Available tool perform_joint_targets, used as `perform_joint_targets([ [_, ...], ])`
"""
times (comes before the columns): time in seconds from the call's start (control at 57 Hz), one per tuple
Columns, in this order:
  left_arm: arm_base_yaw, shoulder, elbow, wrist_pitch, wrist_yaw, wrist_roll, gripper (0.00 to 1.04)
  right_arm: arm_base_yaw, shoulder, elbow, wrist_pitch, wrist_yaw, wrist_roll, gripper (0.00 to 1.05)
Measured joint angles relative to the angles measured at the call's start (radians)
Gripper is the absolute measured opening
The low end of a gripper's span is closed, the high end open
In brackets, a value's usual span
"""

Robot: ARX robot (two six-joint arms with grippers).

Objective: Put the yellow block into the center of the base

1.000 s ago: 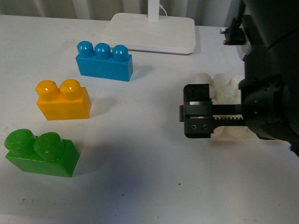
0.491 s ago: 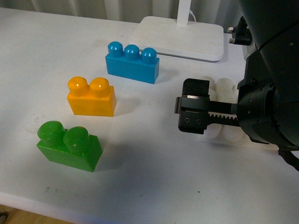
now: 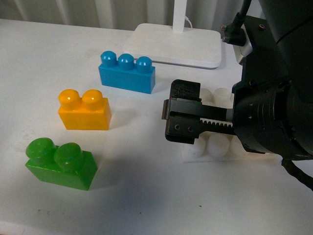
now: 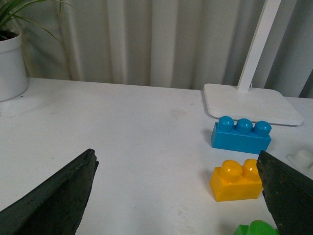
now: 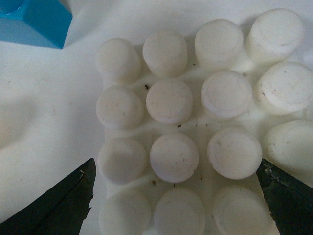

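While I go through the front view, the right gripper hangs just above the near-left part of the base, covering several of its studs, and nothing is in it. The yellow block sits upright on the table, well to the left of the base, not touching it. A green brick lies nearer the camera than the yellow one, and a blue brick lies farther back. The lamp stand plate is behind the blue brick. My left arm does not show in this view. Left wrist view: the left gripper is spread wide and empty, both dark fingers low at the frame's edges over bare table. Yellow block is ahead of it, with the blue brick just beyond and the lamp stand plate past that. A sliver of green brick and one stud of the base are at the frame edge. A white plant pot stands far off. Right wrist view: the right gripper is wide open straight over the base, studs filling the frame, no brick on them. A corner of the blue brick shows beside the base.
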State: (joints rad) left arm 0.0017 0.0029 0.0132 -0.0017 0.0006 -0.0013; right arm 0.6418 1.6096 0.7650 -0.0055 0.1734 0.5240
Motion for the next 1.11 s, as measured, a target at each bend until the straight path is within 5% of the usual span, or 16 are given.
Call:
perform_joint_targets([
  [0.281,0.0,0.0,0.0,0.0,0.0,0.0,0.98,-0.163,-0.262,-0.063,0.028,-0.13,-0.087,0.96],
  [0.825,0.0,0.0,0.0,0.0,0.0,0.0,0.98,-0.746,-0.7,-0.274,0.17,-0.453,-0.275,0.96],
  [1.105,0.0,0.0,0.0,0.0,0.0,0.0,0.98,-0.937,-0.953,-0.408,0.198,-0.526,-0.279,0.96],
])
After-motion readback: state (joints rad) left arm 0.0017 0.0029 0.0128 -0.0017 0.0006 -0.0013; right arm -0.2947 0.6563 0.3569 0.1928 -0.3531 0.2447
